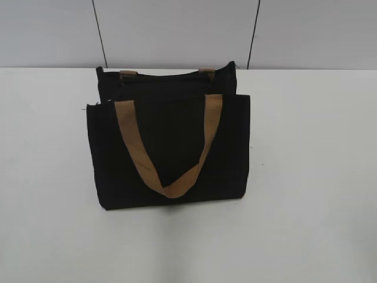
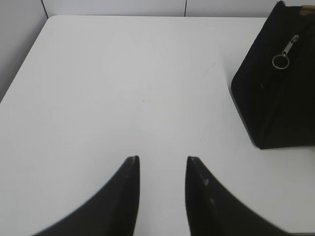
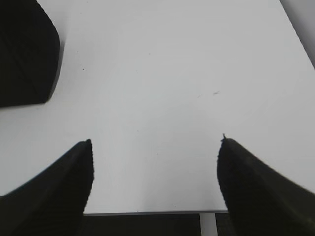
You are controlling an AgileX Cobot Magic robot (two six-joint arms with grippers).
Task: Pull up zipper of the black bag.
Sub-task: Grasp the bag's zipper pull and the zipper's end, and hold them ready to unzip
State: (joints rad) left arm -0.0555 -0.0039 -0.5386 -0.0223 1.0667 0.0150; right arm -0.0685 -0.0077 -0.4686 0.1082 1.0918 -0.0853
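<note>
Left wrist view: black bag (image 2: 275,93) sits ahead-right of my left gripper (image 2: 162,160) — jaws slightly apart, empty; zipper (image 2: 285,51) pull w/ ring faces it, reachable. Right gripper (image 3: 155,142) spread wide, bag ahead-left — prob. for bracing.

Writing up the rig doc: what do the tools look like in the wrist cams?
Only the fingers show. The left tool has two matte black fingers, curved and tapering to blunt tips. The right tool has the same black tapered fingers, with a finely ridged inner edge. No cables, markings or arm links are visible, and neither arm appears in the exterior view.
</note>
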